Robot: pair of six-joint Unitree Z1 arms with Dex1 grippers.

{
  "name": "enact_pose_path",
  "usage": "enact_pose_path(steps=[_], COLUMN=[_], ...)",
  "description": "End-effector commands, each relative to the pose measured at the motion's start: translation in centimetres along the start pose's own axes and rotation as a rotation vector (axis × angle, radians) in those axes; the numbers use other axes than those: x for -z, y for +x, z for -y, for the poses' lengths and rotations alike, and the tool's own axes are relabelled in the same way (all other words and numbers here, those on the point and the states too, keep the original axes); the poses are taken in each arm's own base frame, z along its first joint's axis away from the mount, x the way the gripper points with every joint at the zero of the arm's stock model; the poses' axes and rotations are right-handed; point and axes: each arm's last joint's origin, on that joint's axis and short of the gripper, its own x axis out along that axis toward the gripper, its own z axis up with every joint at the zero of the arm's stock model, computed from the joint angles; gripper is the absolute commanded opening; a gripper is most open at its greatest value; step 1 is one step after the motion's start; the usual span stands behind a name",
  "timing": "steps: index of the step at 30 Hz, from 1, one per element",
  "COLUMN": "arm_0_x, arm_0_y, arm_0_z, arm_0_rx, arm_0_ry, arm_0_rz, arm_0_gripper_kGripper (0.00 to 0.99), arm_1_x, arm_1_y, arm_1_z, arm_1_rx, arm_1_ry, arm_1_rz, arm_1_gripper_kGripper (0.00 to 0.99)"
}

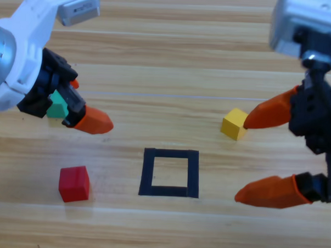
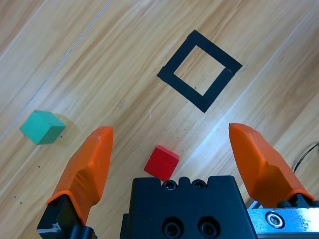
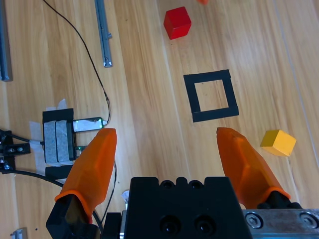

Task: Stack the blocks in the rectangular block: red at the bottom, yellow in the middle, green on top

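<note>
Three scattered blocks [image 1: 74,183]; tape square [image 1: 170,172] unfilled

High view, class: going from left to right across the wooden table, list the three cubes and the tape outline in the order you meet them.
Small teal-green cube, partly hidden under the left hand → small bright red cube → black tape square outline → small yellow cube, beside the right hand.
</note>
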Motion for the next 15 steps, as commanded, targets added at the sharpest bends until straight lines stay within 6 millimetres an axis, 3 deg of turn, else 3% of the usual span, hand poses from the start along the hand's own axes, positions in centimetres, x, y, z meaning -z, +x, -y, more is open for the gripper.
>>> enact_pose_path(steps=[1, 9, 15], arm_0_x=[0.6, 0.9, 0.3], arm_0_y=[-0.8, -0.7, -0.4], arm_0_z=[0.4, 0.4, 0.2], arm_0_rx=[0.016, 0.018, -0.025], arm_0_ry=[0.011, 0.01, -0.115], arm_0_rz=[0.008, -0.003, 0.003], arm_0_gripper_kGripper=[0.99, 0.989, 0.985], arm_1_x=[0.2, 0.4, 0.4], arm_1_y=[1.7, 1.5, 2.4], arm_1_z=[-1.0, -0.2, 2.9], arm_1_rx=[-0.046, 0.037, 0.443], arm_1_ry=[-0.023, 0.079, 0.413], arm_1_rz=[-0.037, -0.048, -0.057], arm_1_gripper_kGripper=[0.887, 0.888, 0.888])
